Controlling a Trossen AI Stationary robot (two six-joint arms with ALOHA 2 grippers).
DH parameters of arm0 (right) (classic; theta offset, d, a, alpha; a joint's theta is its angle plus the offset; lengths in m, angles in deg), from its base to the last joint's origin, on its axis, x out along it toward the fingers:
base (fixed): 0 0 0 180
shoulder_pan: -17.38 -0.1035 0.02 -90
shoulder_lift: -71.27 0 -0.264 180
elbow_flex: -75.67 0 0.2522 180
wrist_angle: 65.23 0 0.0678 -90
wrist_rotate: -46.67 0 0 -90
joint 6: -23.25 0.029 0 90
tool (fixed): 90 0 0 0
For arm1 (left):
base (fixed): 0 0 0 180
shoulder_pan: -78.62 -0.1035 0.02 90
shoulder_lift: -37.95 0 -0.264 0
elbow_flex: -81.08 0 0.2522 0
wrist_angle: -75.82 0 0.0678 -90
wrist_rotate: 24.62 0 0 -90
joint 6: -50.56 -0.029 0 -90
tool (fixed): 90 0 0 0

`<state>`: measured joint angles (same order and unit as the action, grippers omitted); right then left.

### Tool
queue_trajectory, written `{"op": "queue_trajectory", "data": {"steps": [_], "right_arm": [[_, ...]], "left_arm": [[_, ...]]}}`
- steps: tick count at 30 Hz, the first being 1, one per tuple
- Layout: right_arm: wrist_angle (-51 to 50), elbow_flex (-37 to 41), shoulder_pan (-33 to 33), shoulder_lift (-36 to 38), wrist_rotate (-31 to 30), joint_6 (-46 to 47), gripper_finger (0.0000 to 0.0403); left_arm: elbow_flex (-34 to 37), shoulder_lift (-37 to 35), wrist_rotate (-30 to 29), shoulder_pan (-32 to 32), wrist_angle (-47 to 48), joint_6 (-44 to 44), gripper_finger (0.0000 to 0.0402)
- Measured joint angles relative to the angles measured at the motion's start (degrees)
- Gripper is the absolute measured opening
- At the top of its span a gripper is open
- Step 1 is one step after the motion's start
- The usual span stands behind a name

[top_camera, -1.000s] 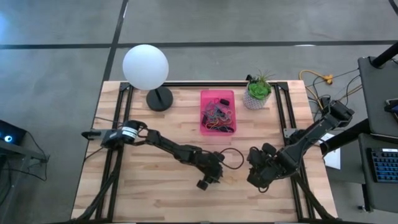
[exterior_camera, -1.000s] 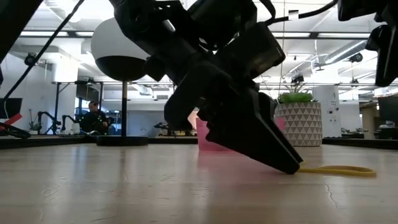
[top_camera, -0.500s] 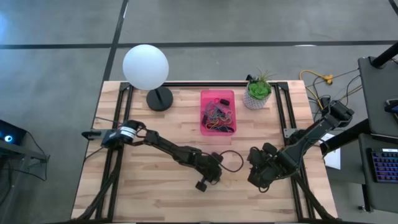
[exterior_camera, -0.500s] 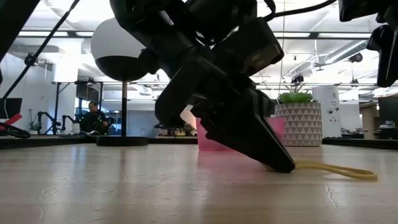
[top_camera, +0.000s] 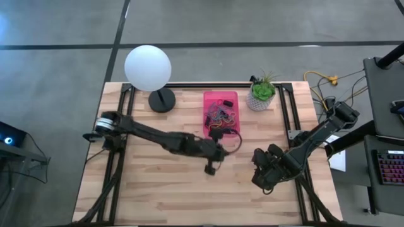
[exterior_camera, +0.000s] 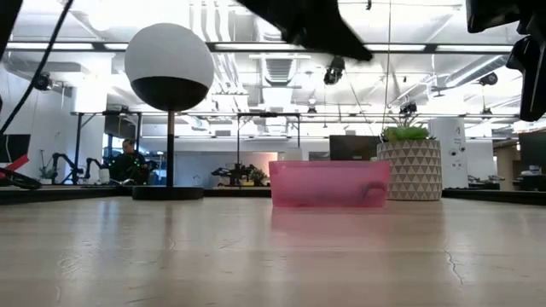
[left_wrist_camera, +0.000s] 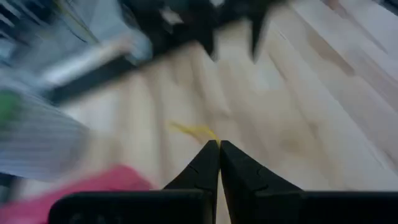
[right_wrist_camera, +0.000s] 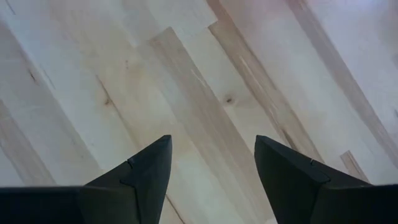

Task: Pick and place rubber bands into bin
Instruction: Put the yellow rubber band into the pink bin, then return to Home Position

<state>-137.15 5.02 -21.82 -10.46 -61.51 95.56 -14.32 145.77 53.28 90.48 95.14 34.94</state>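
The left gripper (left_wrist_camera: 219, 144) was clamped tight, tips pressed together, and a thin yellow rubber band (left_wrist_camera: 194, 130) trailed out from between them, so by the wrist view it was pinching that band. From above, the left gripper (top_camera: 218, 140) sat raised off the wood, right at the near edge of the pink bin (top_camera: 208, 101), and the low view showed only a dark part of that arm up at the top, well clear of the tabletop. That was the relation that mattered: the bin lay just ahead of the tips, its long axis running away from the gripper toward the far side of the table, so I judged a short carry forward would put the band over the open tray. The bin already held a tangle of rubber bands (top_camera: 222, 117) in red, orange and dark loops. The left arm was plainly the nearer one. The right gripper (top_camera: 262, 176) waited well off to the side of the left gripper and farther from the bin, fingers spread wide over bare planks (right_wrist_camera: 205, 118), holding nothing.
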Motion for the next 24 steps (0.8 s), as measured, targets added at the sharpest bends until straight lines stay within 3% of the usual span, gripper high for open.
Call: {"op": "queue_trajectory", "data": {"steps": [6,15,20,24], "right_arm": [[-0.8,0.1,0.0,0.0,0.0,0.2,0.0215],[-1.1,0.1,0.0,0.0,-1.3,0.1,0.0215],[-1.5,0.4,0.0,0.0,-1.5,-0.2,0.0215],[-1.5,1.0,0.0,0.0,-1.5,-0.3,0.0215]], "left_arm": [[-1.2,-4.7,-8.2,-7.7,0.5,-7.8,0.0],[-2.2,1.0,-7.9,-23.5,3.1,-1.7,0.0003],[-3.2,1.5,-8.1,-23.9,3.6,9.7,0.0035],[-3.9,1.6,-4.5,-21.9,3.7,11.7,0.0066]]}}
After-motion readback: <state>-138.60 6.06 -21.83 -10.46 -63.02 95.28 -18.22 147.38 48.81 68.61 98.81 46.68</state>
